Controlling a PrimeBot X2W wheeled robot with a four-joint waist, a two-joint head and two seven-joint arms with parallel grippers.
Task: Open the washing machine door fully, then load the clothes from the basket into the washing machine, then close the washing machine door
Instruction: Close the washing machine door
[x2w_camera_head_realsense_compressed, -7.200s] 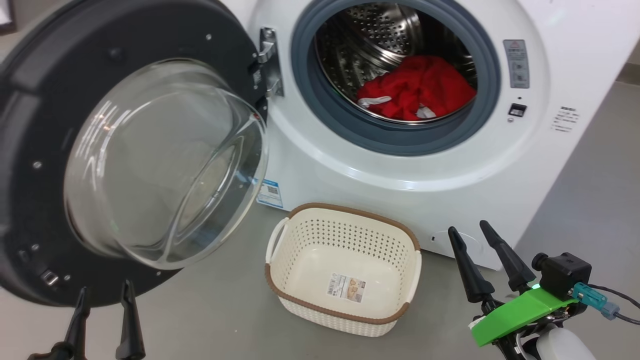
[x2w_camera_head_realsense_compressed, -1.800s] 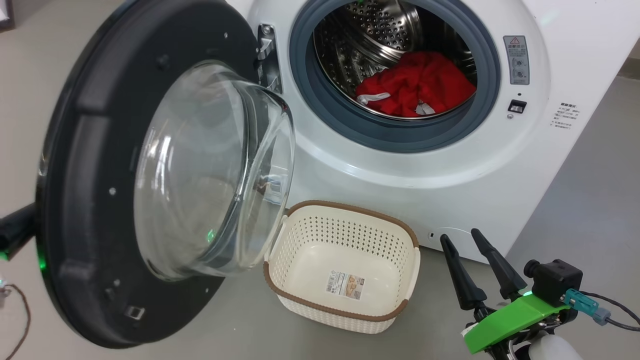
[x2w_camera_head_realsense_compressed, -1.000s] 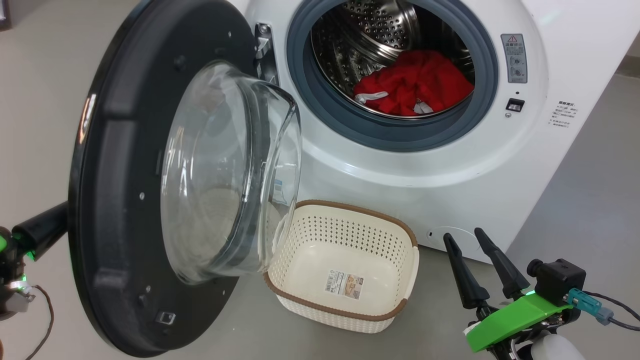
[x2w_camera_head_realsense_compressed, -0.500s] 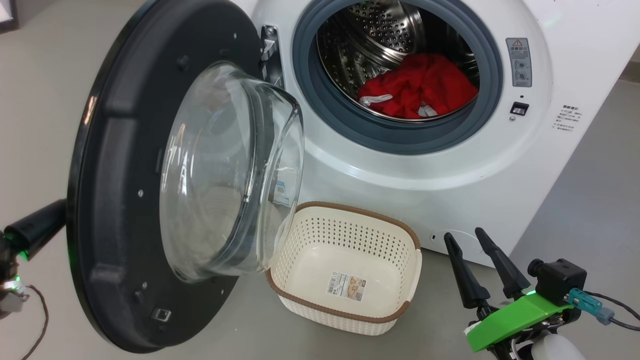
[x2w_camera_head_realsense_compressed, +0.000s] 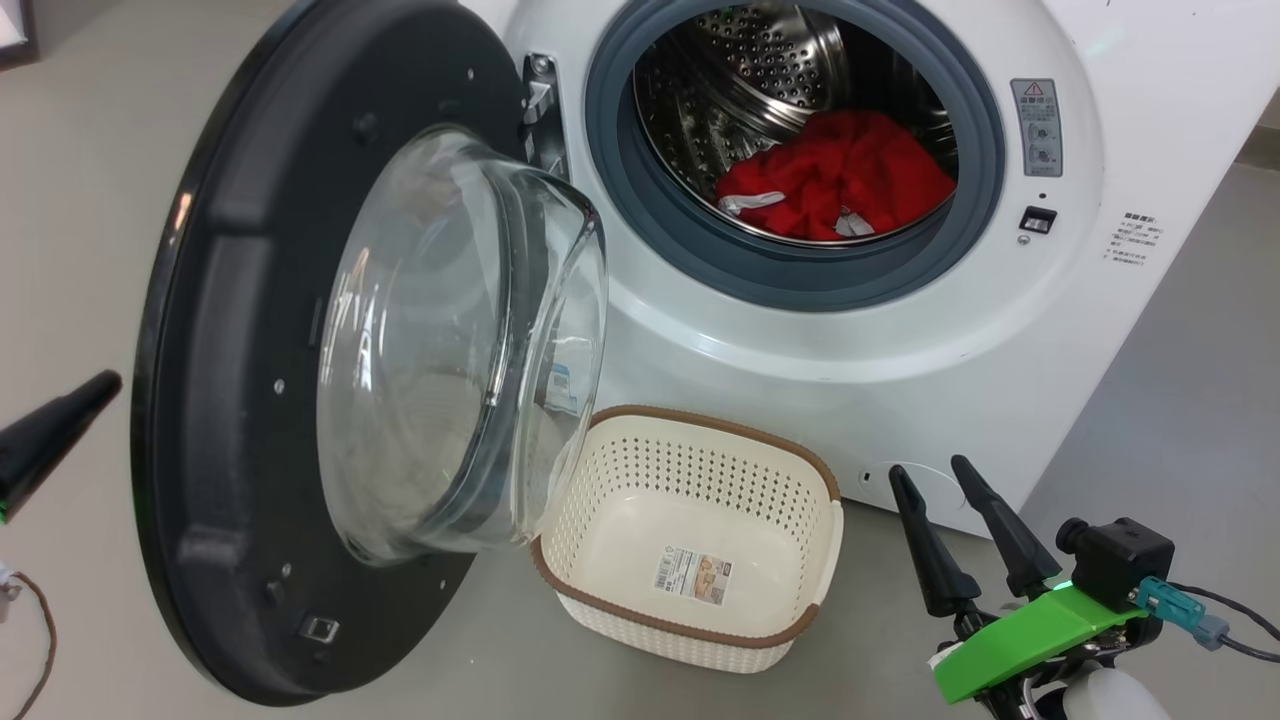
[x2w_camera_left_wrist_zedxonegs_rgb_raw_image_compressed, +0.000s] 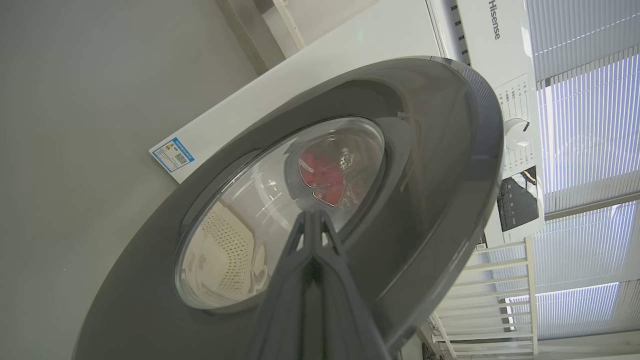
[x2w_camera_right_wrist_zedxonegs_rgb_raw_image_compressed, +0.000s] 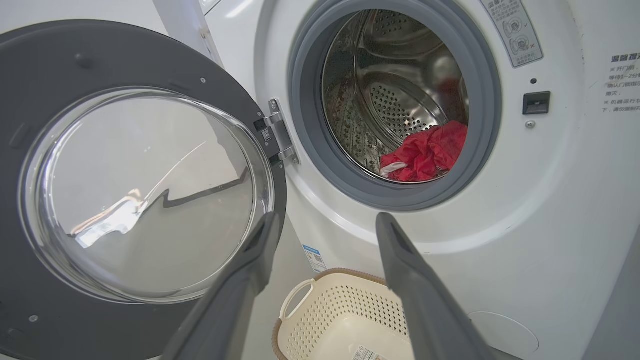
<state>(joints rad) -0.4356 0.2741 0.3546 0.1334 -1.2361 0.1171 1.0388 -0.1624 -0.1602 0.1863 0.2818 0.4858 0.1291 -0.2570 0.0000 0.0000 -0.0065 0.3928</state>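
Observation:
The white washing machine (x2w_camera_head_realsense_compressed: 800, 340) stands with its drum exposed, and the red and white clothes (x2w_camera_head_realsense_compressed: 835, 175) lie inside it. The black washing machine door (x2w_camera_head_realsense_compressed: 230, 300) with its glass bowl hangs half swung, its edge towards me. The cream basket (x2w_camera_head_realsense_compressed: 690, 540) sits empty on the floor below the opening. My left gripper (x2w_camera_head_realsense_compressed: 105, 385) is shut and empty, its tip just beside the door's outer rim; in the left wrist view the left gripper (x2w_camera_left_wrist_zedxonegs_rgb_raw_image_compressed: 312, 217) points at the door (x2w_camera_left_wrist_zedxonegs_rgb_raw_image_compressed: 425, 165). My right gripper (x2w_camera_head_realsense_compressed: 930, 470) stands open to the right of the basket, holding nothing.
Grey floor (x2w_camera_head_realsense_compressed: 1180, 380) lies to the right of the machine. The door's glass bowl overhangs the basket's left handle. In the left wrist view a white railing (x2w_camera_left_wrist_zedxonegs_rgb_raw_image_compressed: 500, 280) and window blinds (x2w_camera_left_wrist_zedxonegs_rgb_raw_image_compressed: 590, 100) show beyond the machine.
My left gripper has come away from behind the door's rim and now sits a little higher, clear of it. The door stays half swung. The right arm has not moved.

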